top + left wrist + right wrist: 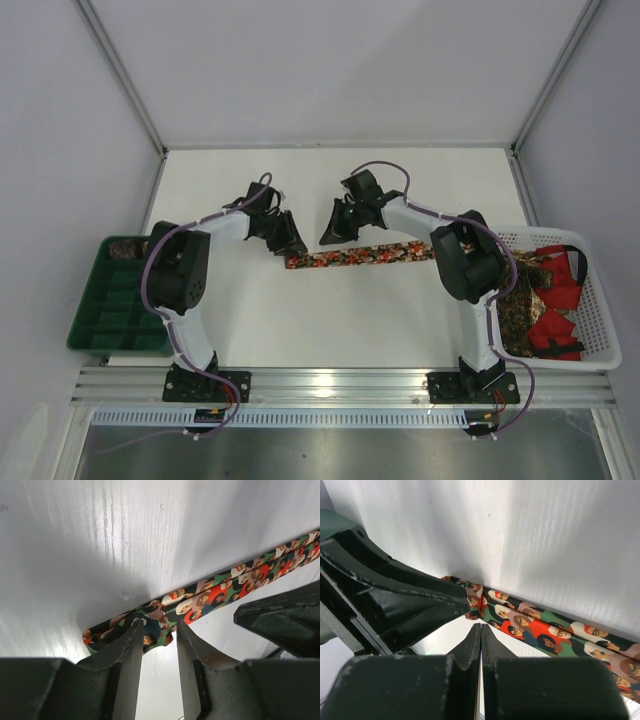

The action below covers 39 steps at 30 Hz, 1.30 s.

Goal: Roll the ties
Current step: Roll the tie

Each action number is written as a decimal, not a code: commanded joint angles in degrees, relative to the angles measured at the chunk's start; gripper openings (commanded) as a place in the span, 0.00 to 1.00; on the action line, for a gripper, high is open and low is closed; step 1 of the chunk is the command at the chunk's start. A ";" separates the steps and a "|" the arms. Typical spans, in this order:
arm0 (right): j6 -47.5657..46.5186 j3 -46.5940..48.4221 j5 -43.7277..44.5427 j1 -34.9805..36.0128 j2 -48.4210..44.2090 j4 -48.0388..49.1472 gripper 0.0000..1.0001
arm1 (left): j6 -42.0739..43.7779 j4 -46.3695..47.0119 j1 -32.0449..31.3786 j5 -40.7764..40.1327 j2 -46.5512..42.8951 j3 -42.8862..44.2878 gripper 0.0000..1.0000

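One tie [362,256], patterned with small faces in red, green and brown on a dark ground, lies flat across the middle of the table. My left gripper [292,247] stands over its left end. In the left wrist view the jaws [157,626] are a little apart, with their tips at the tie's end [150,622] and part of the tie between them. My right gripper [328,238] is just to the right of it. In the right wrist view it [480,626] is shut and empty, its tip just short of the tie [530,625].
A white basket [600,330] at the right holds more ties and red fabric. A green compartment tray [110,310] sits at the left edge. The left gripper's finger [395,597] fills the left of the right wrist view. The right gripper [282,620] shows in the left wrist view.
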 commanded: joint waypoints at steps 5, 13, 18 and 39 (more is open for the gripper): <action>-0.68 3.08 -0.11 0.73 0.66 -0.35 0.00 | 2.47 0.52 0.05 0.07 -8.58 -0.81 0.42; 0.64 6.59 -2.30 2.57 3.38 -0.53 0.00 | 2.29 -0.09 1.01 -0.98 -10.78 -1.95 0.43; 0.99 8.18 -2.39 3.10 4.26 -0.97 0.00 | 3.43 -1.41 3.74 -3.61 -14.20 -5.11 0.42; 0.29 13.98 -4.59 6.18 7.17 -3.96 0.00 | 2.56 1.49 3.74 0.34 -8.59 -6.61 0.28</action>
